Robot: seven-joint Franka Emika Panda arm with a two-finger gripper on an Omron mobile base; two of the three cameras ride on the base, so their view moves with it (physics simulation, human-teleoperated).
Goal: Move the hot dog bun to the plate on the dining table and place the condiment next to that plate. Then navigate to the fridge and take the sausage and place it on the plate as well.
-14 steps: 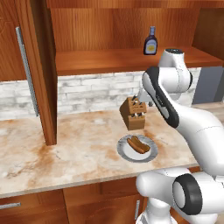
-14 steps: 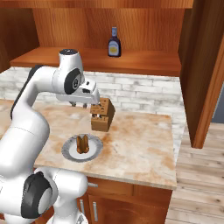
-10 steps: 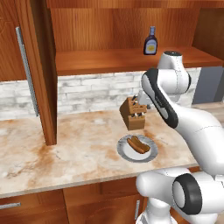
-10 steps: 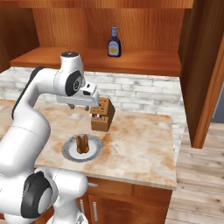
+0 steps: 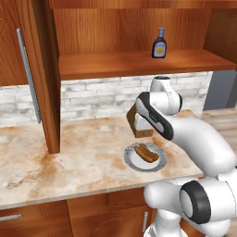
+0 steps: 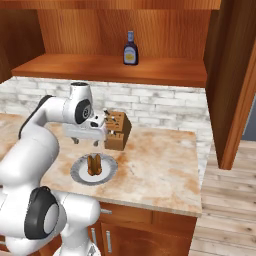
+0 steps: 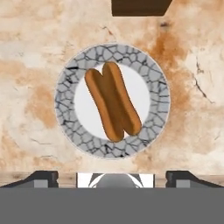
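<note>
The hot dog bun (image 7: 113, 101) is orange-tan with a browner streak down its middle. It lies on a grey-rimmed whitish plate (image 7: 65, 87) on the marble-look counter, also seen as bun (image 5: 146, 152) and bun (image 6: 94, 164). My gripper (image 6: 86, 142) hangs open a little above that plate, pointing straight down at the bun, with nothing between its fingers. In the hand view the gripper (image 7: 113, 177) has its tips standing wide apart below the plate rim. The condiment (image 5: 159, 43), a dark bottle with a yellowish label, stands upright on the wooden shelf above; condiment (image 6: 130, 48).
A wooden knife block (image 6: 117, 131) stands just behind the grey-rimmed plate (image 6: 80, 172), close to my hand. A brick backsplash runs under the shelf. A tall wooden cabinet side (image 5: 46, 92) stands at the left and another wooden panel (image 6: 225, 90) at the right. The counter edge is near.
My hand has come down from beside the knife block's top to just above the grey-rimmed plate. The bun and bottle have not moved.
</note>
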